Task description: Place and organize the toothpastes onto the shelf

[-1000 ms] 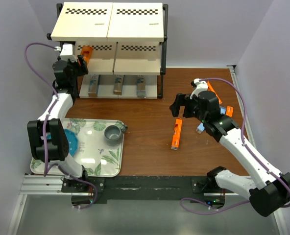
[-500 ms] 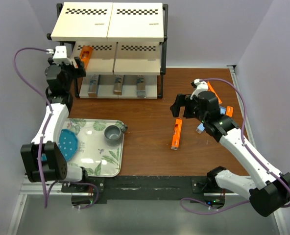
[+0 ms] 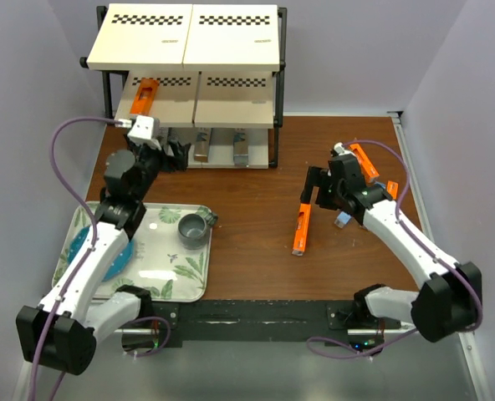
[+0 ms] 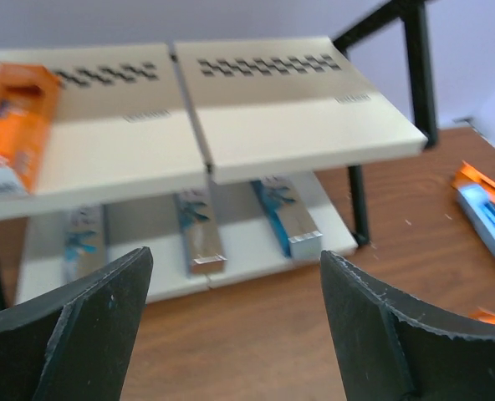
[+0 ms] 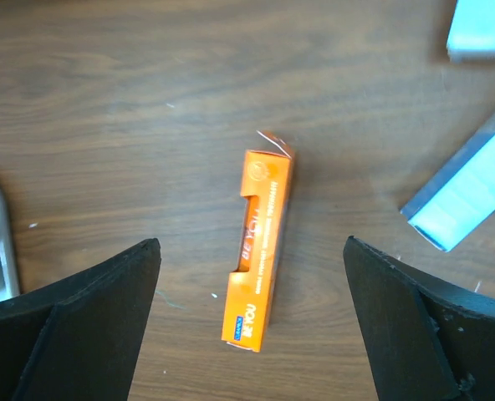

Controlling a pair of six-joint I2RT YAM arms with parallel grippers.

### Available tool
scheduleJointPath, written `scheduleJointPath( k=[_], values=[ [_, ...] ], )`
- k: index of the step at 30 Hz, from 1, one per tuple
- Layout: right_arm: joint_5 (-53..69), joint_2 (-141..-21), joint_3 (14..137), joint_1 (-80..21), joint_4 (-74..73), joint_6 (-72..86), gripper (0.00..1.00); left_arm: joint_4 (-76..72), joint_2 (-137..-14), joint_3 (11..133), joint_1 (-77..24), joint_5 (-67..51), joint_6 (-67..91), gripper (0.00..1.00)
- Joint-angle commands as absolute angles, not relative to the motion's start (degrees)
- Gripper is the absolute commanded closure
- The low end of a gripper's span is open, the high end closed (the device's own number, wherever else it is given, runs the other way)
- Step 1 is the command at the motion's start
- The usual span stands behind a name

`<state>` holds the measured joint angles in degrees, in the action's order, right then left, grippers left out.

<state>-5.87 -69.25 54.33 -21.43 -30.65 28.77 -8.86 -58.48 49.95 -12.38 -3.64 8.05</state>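
Though its small lettering is illegible, orange toothpaste box (image 5: 260,251) on table (image 5: 105,109)

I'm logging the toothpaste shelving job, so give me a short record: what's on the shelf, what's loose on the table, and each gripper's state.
Shelf middle tier: one orange toothpaste box
Bottom tier: three metallic boxes
Table: loose orange box, light blue boxes nearby
Left gripper: open, empty, facing shelf
Right gripper: open, empty, over the loose orange box

The orange toothpaste (image 4: 13,125) on the shelf (image 4: 298,125) is blurred, cut by the left edge.
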Motion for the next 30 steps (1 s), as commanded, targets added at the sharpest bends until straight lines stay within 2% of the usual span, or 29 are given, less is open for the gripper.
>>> scheduleJointPath(
  k=[1, 6, 17, 21, 26, 30],
  values=[
    [-2.2, -75.3, 56.8, -20.0, -31.5, 34.0, 0.08, -9.9, -55.4, 45.0, -16.3, -6.0, 13.4, 0.13],
    [-0.1, -82.3, 58.4, -20.0, -28.8, 36.7, 0.14, -10.1, -54.5, 40.4, -20.2, -7.1, 15.6, 0.12],
    [-3.7, -96.8, 63.3, -20.0, -29.4, 38.6, 0.27, -13.2, -51.2, 30.2, -29.2, -5.1, 20.6, 0.11],
    [-5.4, -100.2, 64.4, -20.0, -29.0, 38.8, 0.39, -13.7, -52.4, 28.2, -33.4, -3.1, 21.3, 0.11],
    [-5.3, -102.0, 64.3, -20.1, -27.8, 39.6, 0.44, -15.6, -55.6, 27.2, -39.9, -1.1, 22.5, 0.11],
    [-3.7, -100.6, 62.7, -19.9, -25.6, 41.8, 0.56, -17.2, -59.4, 27.7, -44.0, -0.2, 23.3, 0.10]
  ],
)
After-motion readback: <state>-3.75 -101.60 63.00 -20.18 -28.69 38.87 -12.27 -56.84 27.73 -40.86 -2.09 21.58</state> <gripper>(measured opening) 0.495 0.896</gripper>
